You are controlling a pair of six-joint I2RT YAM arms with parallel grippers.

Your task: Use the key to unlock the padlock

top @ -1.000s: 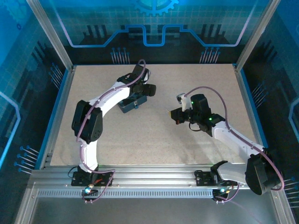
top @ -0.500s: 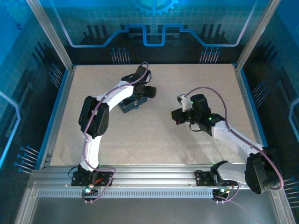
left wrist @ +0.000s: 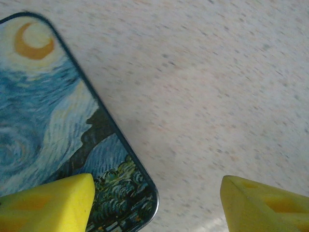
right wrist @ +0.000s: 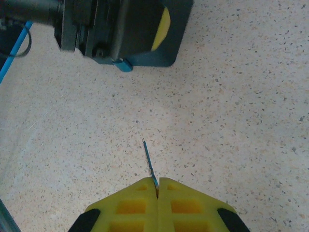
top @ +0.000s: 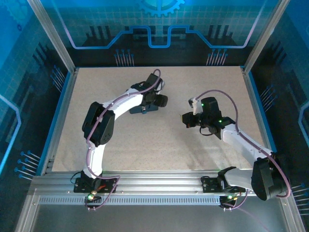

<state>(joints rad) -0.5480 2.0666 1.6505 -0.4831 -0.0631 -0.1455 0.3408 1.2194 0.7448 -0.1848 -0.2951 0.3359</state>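
Observation:
The key [right wrist: 148,164] is a thin silvery sliver that sticks forward from my right gripper [right wrist: 158,189], which is shut on it well above the speckled table. In the top view my right gripper [top: 186,119] hovers right of centre and points left. My left gripper [left wrist: 157,205] is open, with its yellow fingers [left wrist: 48,203] wide apart over the corner of the swirl-painted tin [left wrist: 53,111]. One finger is above the lid and the other above bare table. From above, my left gripper [top: 161,101] covers most of the tin [top: 139,110]. The padlock is at the tin's edge.
The right wrist view has the left gripper's dark body [right wrist: 116,29] at the top, with the small blue padlock [right wrist: 123,65] at the tin's edge. The table [top: 145,145] is ringed by blue edging and metal posts. Bare surface separates the two grippers.
My left gripper has swung to the right over the tin and its fingers have drawn a little closer. My right gripper has shifted slightly right and away, still holding the key.

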